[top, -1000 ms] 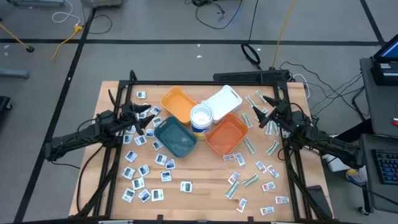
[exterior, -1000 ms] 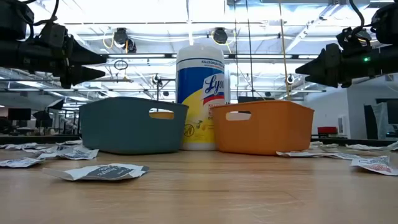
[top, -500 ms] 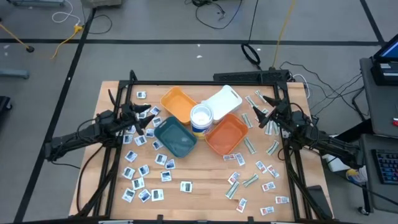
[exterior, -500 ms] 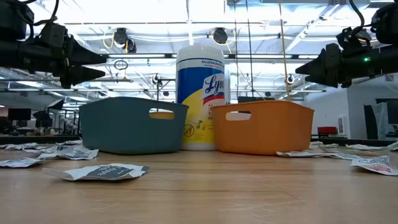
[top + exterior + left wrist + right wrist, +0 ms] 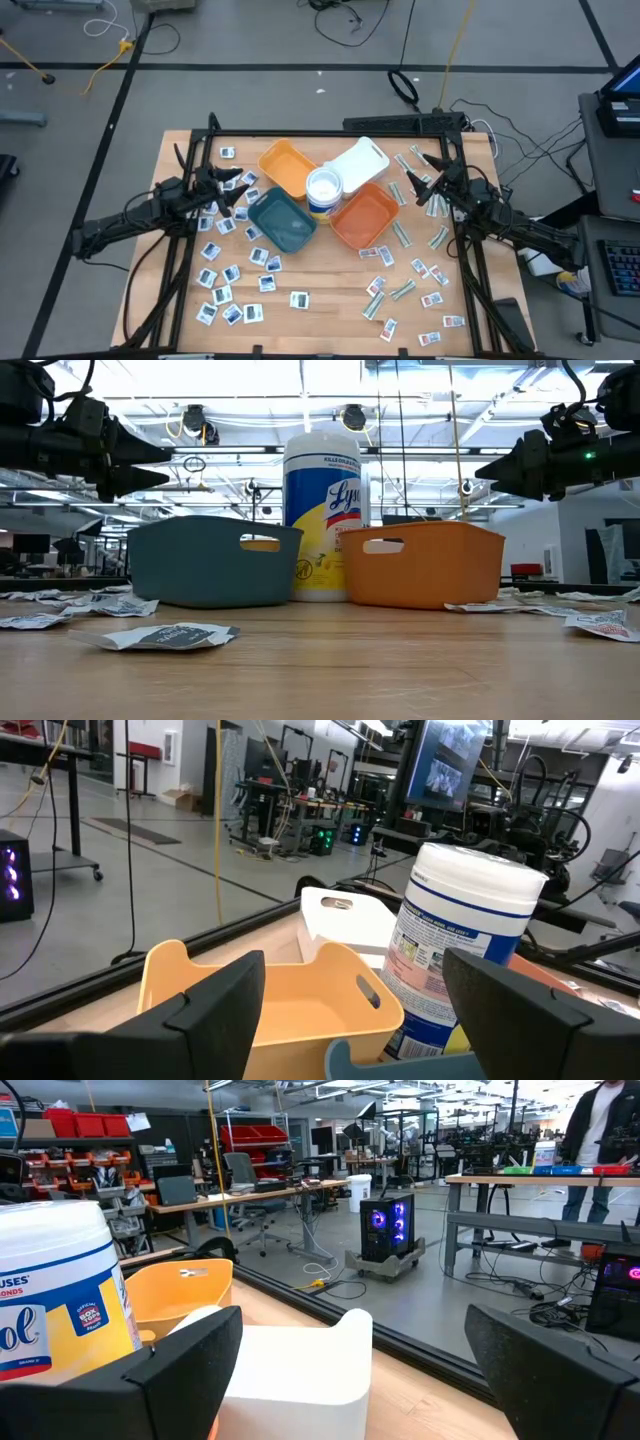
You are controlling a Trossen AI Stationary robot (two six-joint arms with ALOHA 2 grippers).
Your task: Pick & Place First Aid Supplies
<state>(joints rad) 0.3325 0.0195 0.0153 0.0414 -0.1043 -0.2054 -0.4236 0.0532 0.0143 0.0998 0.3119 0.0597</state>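
Left gripper (image 5: 238, 198) raised above the tabletop (image 5: 320, 300) near its left edge, fingers spread wide, nothing between them, pointed toward the yellow tray. Right gripper (image 5: 418, 190) likewise raised near the right edge, fingers wide apart and empty, pointed toward the white tray. Four trays clustered around the white round tub (image 5: 323, 188) at the middle of the tabletop: teal at the near left, orange at the near right, yellow tray (image 5: 287, 167) at the far left, white tray (image 5: 359, 162) at the far right. First aid supplies (image 5: 238, 283) scattered flat over the wood: white squares with dark marks spread along the left side from the far left corner down toward the near edge; narrow green-white strips (image 5: 403, 290) and white packets with red marks (image 5: 433, 300) spread along the right side, from near the far right corner down to the near right corner. None seen inside the trays from above. Seen level from the tabletop, both grippers hanging well above the packets, one dark-printed packet (image 5: 165, 636) lying nearest the camera. Beyond the table, a person (image 5: 600, 1120) standing by a far workbench.
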